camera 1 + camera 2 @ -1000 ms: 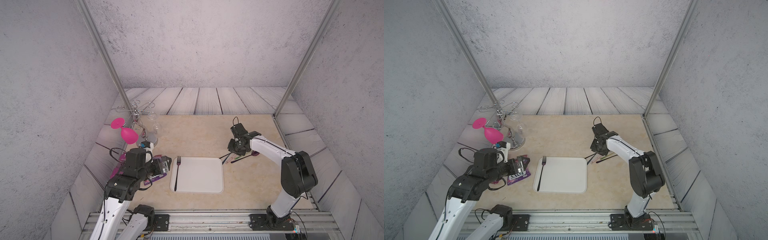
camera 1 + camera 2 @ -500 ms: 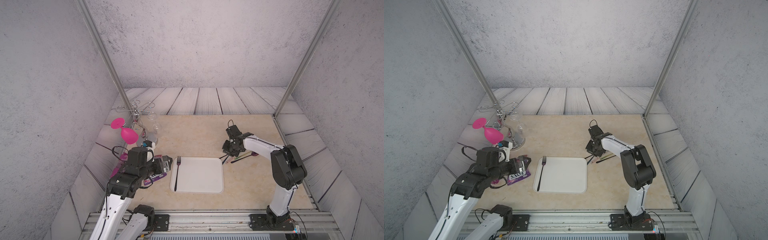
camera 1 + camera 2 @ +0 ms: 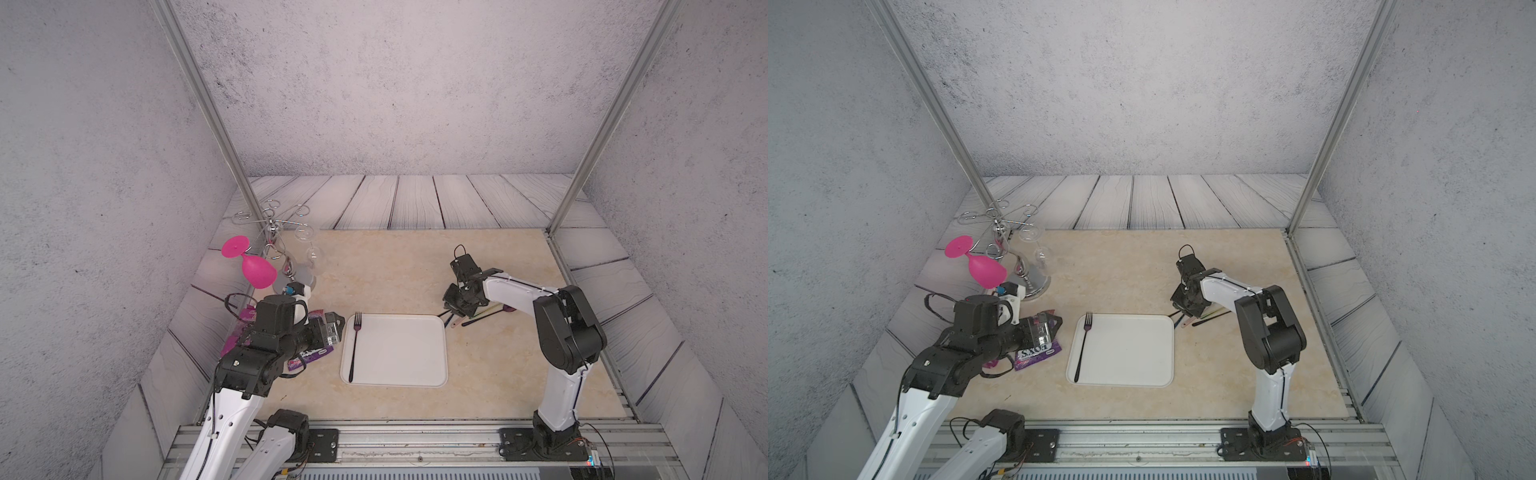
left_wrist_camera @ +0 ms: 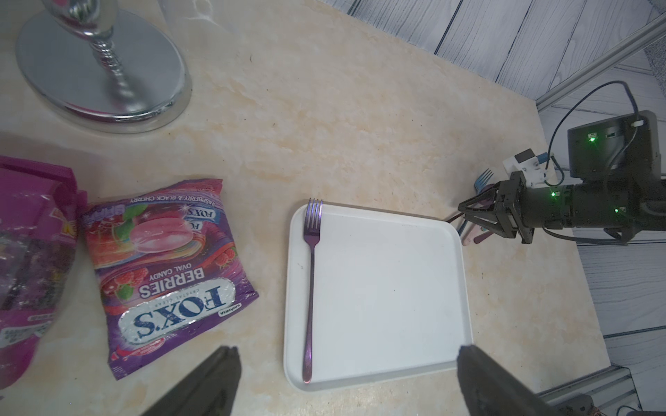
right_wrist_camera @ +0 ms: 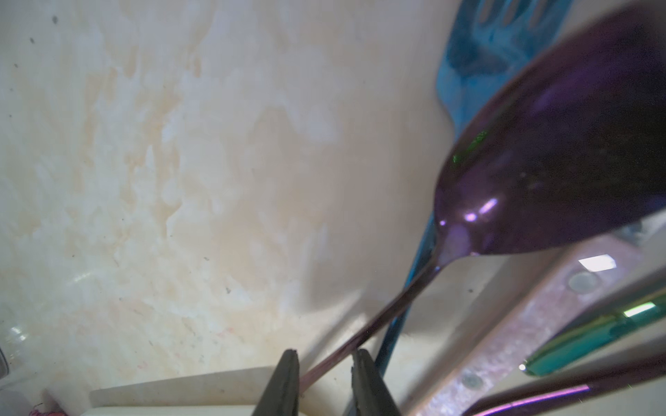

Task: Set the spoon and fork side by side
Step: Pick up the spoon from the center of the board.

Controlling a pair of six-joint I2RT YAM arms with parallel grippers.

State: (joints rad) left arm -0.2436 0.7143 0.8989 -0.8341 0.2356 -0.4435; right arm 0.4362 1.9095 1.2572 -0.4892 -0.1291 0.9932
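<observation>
Right gripper (image 3: 454,308) has slid closer to the far corner of the white tray (image 3: 399,374) compared with a second ago, and that arm's elbow has swung inward with it. In the right wrist view, its fingers (image 5: 284,378) sit narrow on either side of the thin handle of the purple spoon (image 5: 558,162). The handle touches one finger and there's a sliver of gap beside the other, so honestly can't tell if it's pinched or just bracketed.

The spoon bowl is blurry and sits in front of a blue fork (image 5: 497,47), with a pinkish pearly handle (image 5: 522,331) and a green-tinted utensil (image 5: 594,335) just beside it. It's all one little heap on the beige table (image 3: 395,266), just off that tray corner.

Purple fork (image 3: 354,349) lies flat inside the tray along the edge on the left arm's side, tines toward the back wall, well apart from the spoon. Left gripper (image 4: 347,348) hangs spread wide, holding nothing, just beside the tray over a purple candy bag (image 4: 162,273). Behind that stands a chrome glass rack (image 3: 272,226) with a pink glass (image 3: 257,270) hanging off it.
</observation>
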